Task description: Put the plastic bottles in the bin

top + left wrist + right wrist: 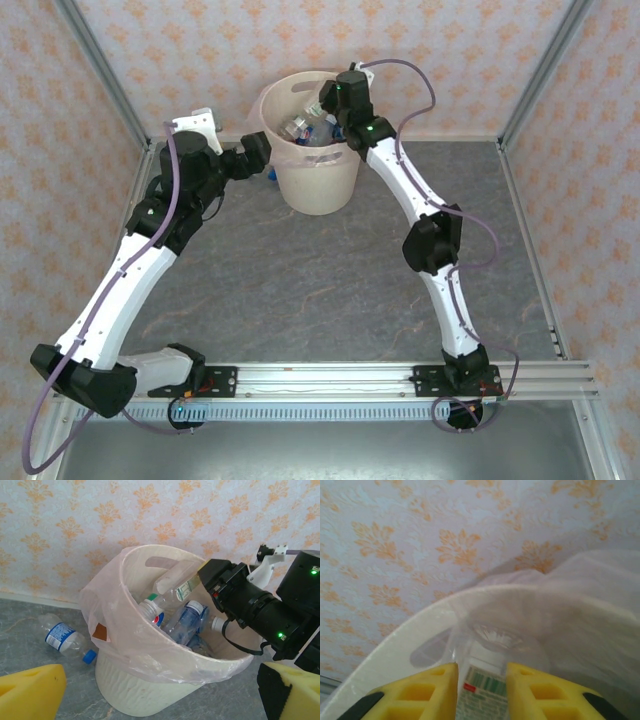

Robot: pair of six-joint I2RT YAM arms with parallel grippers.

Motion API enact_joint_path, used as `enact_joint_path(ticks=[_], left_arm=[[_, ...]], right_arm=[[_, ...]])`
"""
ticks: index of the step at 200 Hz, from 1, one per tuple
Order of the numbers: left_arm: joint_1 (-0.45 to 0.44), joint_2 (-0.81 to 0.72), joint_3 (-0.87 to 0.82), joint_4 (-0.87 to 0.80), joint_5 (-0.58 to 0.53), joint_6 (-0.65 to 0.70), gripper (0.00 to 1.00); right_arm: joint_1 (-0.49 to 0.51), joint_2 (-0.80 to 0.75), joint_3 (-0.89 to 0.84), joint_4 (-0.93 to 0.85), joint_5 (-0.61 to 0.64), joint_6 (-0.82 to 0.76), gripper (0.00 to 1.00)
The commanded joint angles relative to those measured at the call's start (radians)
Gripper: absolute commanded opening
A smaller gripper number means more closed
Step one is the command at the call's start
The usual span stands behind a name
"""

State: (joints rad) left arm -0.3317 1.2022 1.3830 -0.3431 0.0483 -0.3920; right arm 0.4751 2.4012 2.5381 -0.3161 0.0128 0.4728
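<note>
The yellow fingers [31, 692] of the left gripper [162, 680] stand spread wide with nothing between them, high over the grey table [300, 290] and facing the bin [130, 690]. Just left of the bin's foot, one loose bottle [62, 637] with a blue label and blue cap lies on its side on the table, apart from both grippers. The bin stands upright near the back wall, its thin clear liner [107, 615] folded over the rim, and several plastic bottles [186, 624] are piled inside. Over its far side the right gripper [481, 680] reaches in from the right, its yellow fingers [427, 692] pinching a clear bottle [492, 640] with a green and white label, tilted above the pile inside the rim. Behind it is the orange-patterned wallpaper [75, 530].
</note>
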Motion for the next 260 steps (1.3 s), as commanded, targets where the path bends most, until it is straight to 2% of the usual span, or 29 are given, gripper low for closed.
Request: enact_joint_path(ticks=[1, 51, 88, 124, 171, 212, 260], left_arm=[[0.011, -0.001, -0.003, 0.009, 0.007, 0.011, 0.99], [0.022, 0.005, -0.009, 0.024, 0.018, -0.001, 0.99], [0.023, -0.012, -0.019, 0.014, 0.036, -0.025, 0.99], [0.024, -0.057, -0.042, 0.010, 0.028, -0.028, 0.99], [0.023, -0.091, -0.050, -0.024, -0.017, -0.023, 0.99], [0.023, -0.087, -0.067, -0.017, -0.027, -0.029, 0.99], [0.069, -0.016, -0.041, 0.001, -0.029, -0.015, 0.99]], right_arm=[[0.018, -0.110, -0.007, -0.062, 0.043, 0.006, 0.31], [0.023, -0.157, 0.003, 0.050, -0.030, -0.044, 0.31], [0.010, -0.080, 0.021, 0.146, -0.091, -0.076, 0.29], [0.003, -0.013, 0.032, 0.204, -0.099, -0.061, 0.29], [0.001, 0.029, 0.033, 0.124, -0.066, -0.003, 0.29], [-0.001, -0.010, 0.030, 0.017, -0.021, 0.016, 0.30], [0.002, -0.115, 0.029, 0.082, -0.083, -0.019, 0.30]])
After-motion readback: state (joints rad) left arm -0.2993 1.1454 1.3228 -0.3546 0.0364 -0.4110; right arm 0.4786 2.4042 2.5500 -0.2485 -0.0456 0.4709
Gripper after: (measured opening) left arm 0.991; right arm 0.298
